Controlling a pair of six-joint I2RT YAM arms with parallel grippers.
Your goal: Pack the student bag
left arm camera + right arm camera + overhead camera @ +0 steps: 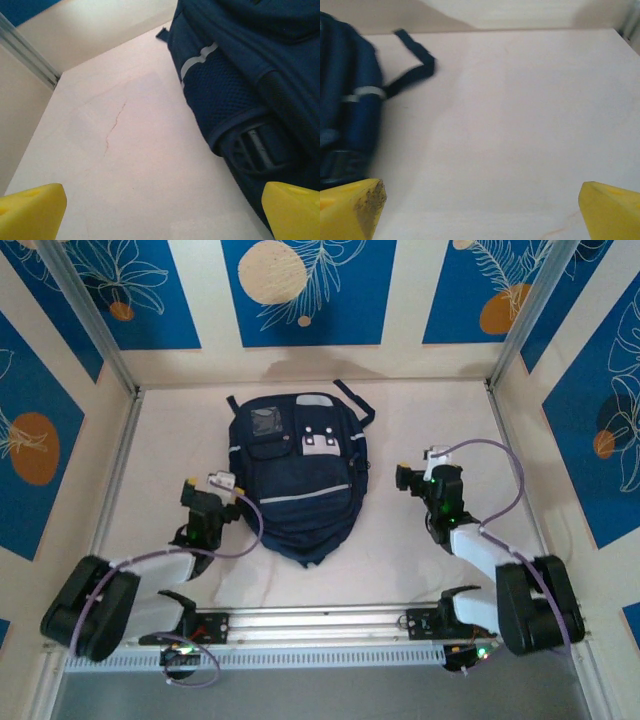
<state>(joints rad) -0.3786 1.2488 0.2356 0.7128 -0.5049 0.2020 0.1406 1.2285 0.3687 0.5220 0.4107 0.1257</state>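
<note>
On pale table (430, 410), student bag (297, 480), blue-patterned walls (310, 290)

No text, brand, number or sign can be read. The white patches (321, 443) on the student bag (300, 510) are seen in the top view too small for any lettering to be made out, and the same holds for the white tags (224, 480) near the arms' wrists.
</note>
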